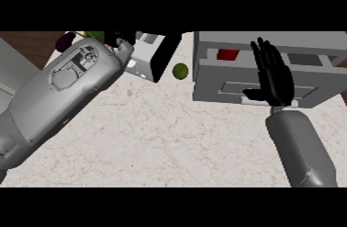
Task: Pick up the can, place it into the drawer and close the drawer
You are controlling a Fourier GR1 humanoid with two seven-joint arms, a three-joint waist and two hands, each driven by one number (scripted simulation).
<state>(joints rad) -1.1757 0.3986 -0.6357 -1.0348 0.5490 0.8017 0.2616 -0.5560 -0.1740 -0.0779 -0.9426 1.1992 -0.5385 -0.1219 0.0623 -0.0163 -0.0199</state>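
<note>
Resting inside the open drawer (267, 90), red can (227, 54), axis indiscernible; right hand (274, 79) fingers straight, left hand (122, 41) fingers indiscernible

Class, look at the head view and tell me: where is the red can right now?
The red can sits inside the open grey drawer at the upper right, just left of the right hand.

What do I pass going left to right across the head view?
Left forearm → grey appliance with the black door → green fruit → red can in the open drawer → right hand, fingers straight over the drawer.
</note>
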